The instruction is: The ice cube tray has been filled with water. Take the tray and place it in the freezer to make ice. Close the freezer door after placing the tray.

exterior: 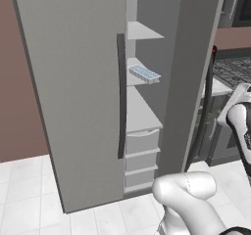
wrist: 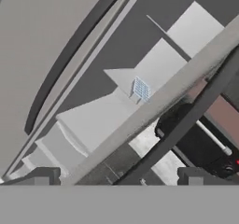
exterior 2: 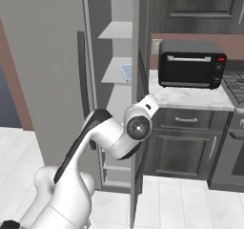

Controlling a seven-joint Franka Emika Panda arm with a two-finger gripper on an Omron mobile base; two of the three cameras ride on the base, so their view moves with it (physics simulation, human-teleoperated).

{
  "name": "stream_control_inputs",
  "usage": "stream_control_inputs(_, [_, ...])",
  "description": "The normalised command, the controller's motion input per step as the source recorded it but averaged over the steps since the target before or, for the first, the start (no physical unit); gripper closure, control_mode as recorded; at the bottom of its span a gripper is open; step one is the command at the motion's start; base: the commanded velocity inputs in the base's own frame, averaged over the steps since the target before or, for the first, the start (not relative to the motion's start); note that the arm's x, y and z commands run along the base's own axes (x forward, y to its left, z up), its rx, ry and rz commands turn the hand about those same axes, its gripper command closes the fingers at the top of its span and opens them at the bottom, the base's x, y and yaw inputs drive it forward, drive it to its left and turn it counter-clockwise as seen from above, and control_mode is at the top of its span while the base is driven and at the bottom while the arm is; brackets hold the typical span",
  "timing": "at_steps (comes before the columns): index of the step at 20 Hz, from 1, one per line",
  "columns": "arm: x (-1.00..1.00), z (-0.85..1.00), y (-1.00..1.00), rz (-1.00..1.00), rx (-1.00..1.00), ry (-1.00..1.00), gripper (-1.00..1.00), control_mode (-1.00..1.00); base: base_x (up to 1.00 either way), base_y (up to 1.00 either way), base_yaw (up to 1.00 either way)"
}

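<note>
While the ice cube tray (wrist: 141, 88) lies on a freezer shelf (wrist: 158, 66) | I see my jaws open, empty, well short.

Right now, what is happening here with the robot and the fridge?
The ice cube tray, its cells filled with pale blue water, already lies on a white shelf inside the freezer. The robot holds nothing: its tool is open and empty, back from the shelves and facing the edge of the freezer door. That door stands open, so closing it is what remains. A black toaster oven sits on the counter nearby.
</note>
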Motion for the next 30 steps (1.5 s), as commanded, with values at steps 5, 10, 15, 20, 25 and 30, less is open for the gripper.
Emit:
stream_control_inputs(5, [-0.02, 0.00, -0.51, 0.21, 0.00, -0.03, -1.00, -1.00, 0.00, 0.00, 0.00])
stream_control_inputs(10, [0.11, -0.04, -0.28, 0.18, 0.01, 0.00, -1.00, -1.00, 0.00, 0.00, 0.00])
stream_control_inputs(15, [0.33, -0.23, -0.04, 0.05, 0.00, -0.03, -1.00, -1.00, 0.00, 0.00, 0.00])
stream_control_inputs(20, [0.20, -0.53, -0.05, 0.04, 0.00, -0.14, -1.00, -1.00, 0.00, 0.00, 0.00])
stream_control_inputs(25, [0.25, -0.61, 0.00, 0.09, 0.00, -0.11, -1.00, -1.00, 0.00, 0.00, 0.00])
stream_control_inputs(30, [0.34, -0.42, 0.00, 0.11, 0.00, -0.03, -1.00, -1.00, 0.00, 0.00, 0.00])
